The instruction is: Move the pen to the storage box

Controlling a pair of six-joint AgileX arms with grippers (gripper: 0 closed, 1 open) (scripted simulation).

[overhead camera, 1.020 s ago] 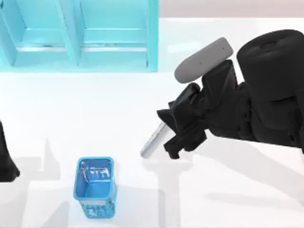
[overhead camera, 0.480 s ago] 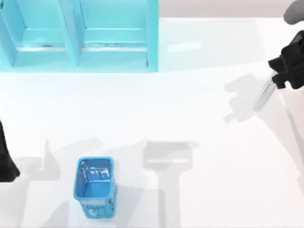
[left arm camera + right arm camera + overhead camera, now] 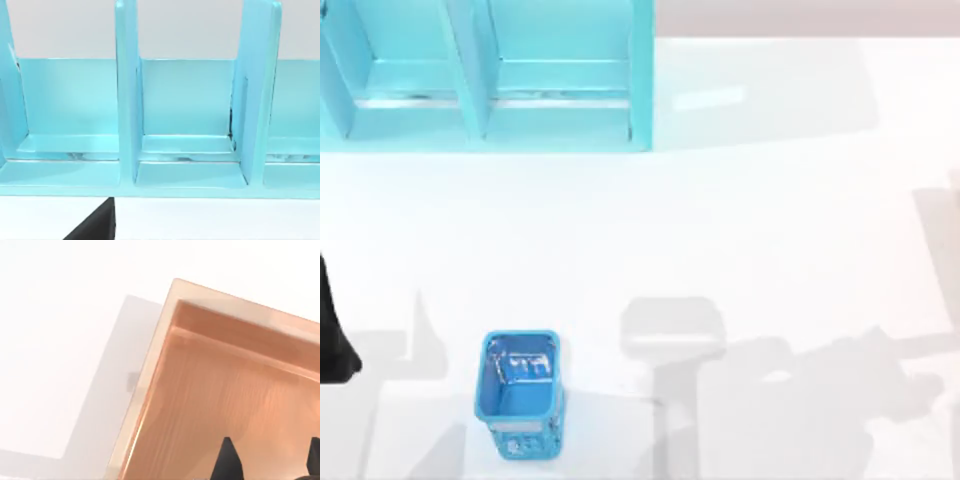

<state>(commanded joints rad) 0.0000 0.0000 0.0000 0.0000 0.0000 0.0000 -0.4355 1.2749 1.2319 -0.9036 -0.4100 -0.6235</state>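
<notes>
Storage box (image 3: 225, 390) lies beneath the right hand (image 3: 270, 462), fingertips apart.

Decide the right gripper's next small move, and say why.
Probably lift the right gripper away from the copper storage box: it hangs over the box's open inside, fingers apart with no pen between them. Left arm idles at the left edge of the table.
</notes>
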